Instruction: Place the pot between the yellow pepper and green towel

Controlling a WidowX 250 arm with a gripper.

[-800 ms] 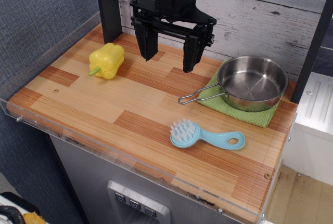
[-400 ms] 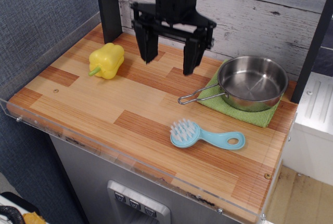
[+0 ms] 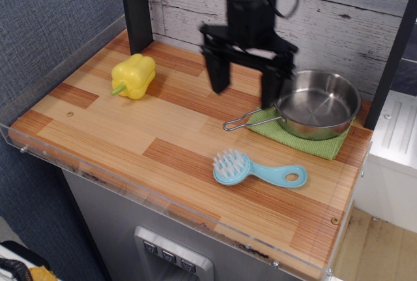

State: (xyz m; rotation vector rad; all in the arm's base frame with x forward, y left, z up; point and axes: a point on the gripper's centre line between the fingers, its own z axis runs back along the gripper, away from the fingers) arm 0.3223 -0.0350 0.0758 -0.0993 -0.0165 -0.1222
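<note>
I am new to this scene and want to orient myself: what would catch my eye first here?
The black gripper hangs open over the back of the table, its right finger close to the shiny pot. The pot sits on the green towel at the right. A yellow pepper stands out at the left, and a blue brush lies near the front.

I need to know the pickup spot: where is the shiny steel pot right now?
The shiny round steel pot sits on the light-green ribbed towel at the table's right rear, wire handle pointing left, with the open black gripper just beside its left rim.
</note>
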